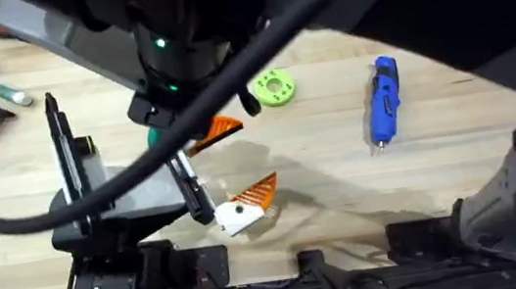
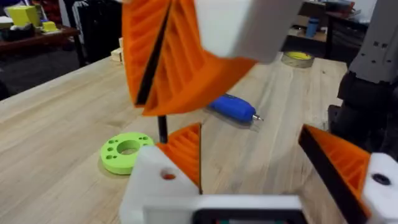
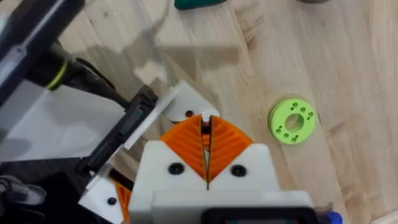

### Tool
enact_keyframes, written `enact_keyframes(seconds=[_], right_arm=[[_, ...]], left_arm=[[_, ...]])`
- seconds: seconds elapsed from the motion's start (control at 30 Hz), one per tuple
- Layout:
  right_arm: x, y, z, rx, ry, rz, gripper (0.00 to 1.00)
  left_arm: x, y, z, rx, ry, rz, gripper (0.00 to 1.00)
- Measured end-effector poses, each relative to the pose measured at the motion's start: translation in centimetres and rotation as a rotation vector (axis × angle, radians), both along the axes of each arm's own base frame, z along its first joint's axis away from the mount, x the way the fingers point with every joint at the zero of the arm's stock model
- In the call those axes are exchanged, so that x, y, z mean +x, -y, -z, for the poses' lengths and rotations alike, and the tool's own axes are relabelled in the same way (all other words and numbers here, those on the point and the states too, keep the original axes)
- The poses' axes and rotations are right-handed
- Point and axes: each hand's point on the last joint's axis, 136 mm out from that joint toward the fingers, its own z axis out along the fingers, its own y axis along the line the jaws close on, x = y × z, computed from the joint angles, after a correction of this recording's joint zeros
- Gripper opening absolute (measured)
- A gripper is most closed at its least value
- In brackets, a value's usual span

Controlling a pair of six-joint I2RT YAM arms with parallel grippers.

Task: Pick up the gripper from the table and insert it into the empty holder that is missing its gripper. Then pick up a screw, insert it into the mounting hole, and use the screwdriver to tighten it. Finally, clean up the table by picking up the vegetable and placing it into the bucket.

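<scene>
The right gripper (image 3: 207, 149) hangs just above the left gripper (image 2: 249, 146), its pads pressed together, while the left one's fingers stand apart. The screwdriver (image 1: 383, 99) lies on the table (image 1: 341, 174), right of the green disc (image 1: 273, 87).

Right hand (image 3: 208, 146), its orange ribbed pads (image 3: 227, 140) pressed together, above the left hand's white finger over the wooden table (image 3: 348, 56); a bright green perforated disc (image 3: 291, 121) lies nearby.

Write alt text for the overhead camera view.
A dark, blurred arm crosses a wooden table above a white claw with orange tips. A green disc with holes and a blue screwdriver lie beyond it.
</scene>
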Motion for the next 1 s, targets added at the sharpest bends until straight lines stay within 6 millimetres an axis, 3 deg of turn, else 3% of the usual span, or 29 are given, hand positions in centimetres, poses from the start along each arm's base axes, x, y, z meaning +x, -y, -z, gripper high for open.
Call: enact_keyframes(seconds=[0.77,1.0], right_arm=[[-0.7,-0.3,0.4,0.007,-0.043,-0.010,0.006],[-0.5,-0.6,1.5,-0.018,-0.055,-0.009,0.006]], left_arm=[[0.0,0.0,0.0,0.000,0.000,0.000,0.986],[0.0,0.0,0.0,0.000,0.000,0.000,0.986]])
